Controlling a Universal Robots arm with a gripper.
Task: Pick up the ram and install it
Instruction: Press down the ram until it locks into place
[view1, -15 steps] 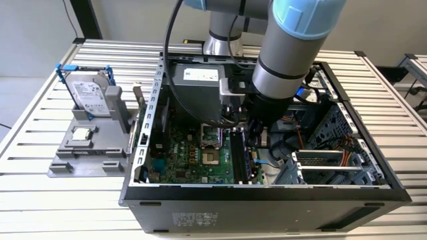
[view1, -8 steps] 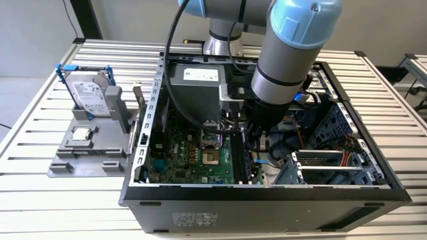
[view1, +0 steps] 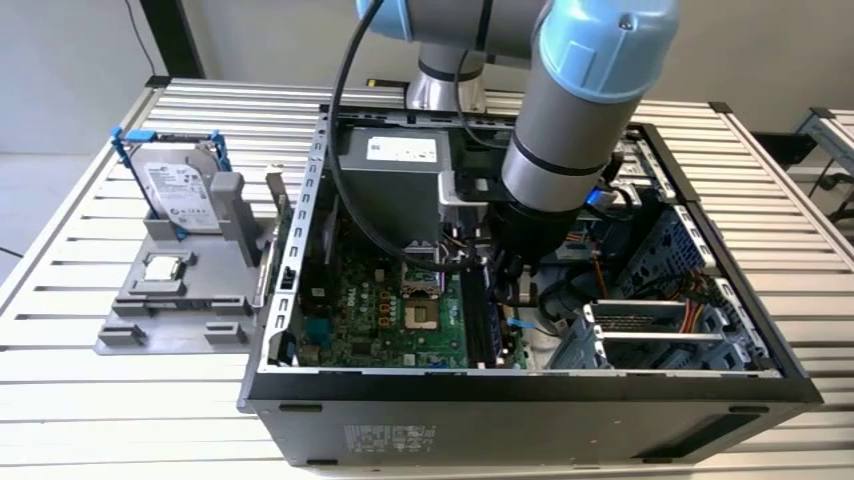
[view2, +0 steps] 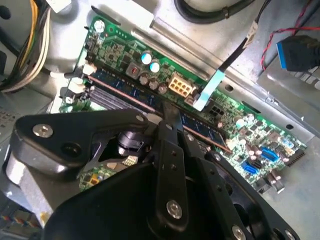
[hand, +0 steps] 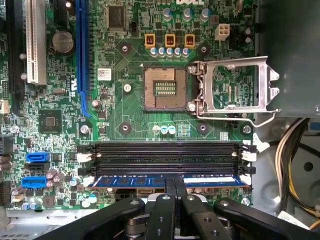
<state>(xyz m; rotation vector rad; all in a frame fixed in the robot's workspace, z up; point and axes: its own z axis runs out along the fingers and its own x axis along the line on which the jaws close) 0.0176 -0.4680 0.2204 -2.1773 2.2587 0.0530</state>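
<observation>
A: Quick pass, near to far. What did you have at the gripper?

B: In the first wrist view your fingers were pressed together on the top edge of the ram, pinching it about mid-length. The stick sat in the slot nearest the gripper, blue board along the slot's full run, ends by the white latches. A mid-length grip makes sense to me, it keeps the push even at both ends.

A: Seated or not?

B: Couldn't tell. It looked level with the slot, but whether the latches had closed wasn't clear.

A: The second wrist view?

B: Same story: fingertips were down on the stick's edge, with the gripper body covering the board nearest the camera.

A: Beyond the stick?

B: Three empty memory slots lay just beyond it, dark and parallel. Past those, the processor socket was bare, its retention frame swung open beside it, presumably left that way for a chip.

A: And farther out?

B: In the exterior view your arm reached straight down into the open computer case, which lay on its side on the slatted table, so the motherboard faced up for you. Toward the table's edge on the exterior view's left, a grey fixture held the hard drive propped upright and the processor chip lying flat, well apart from the case.
</observation>
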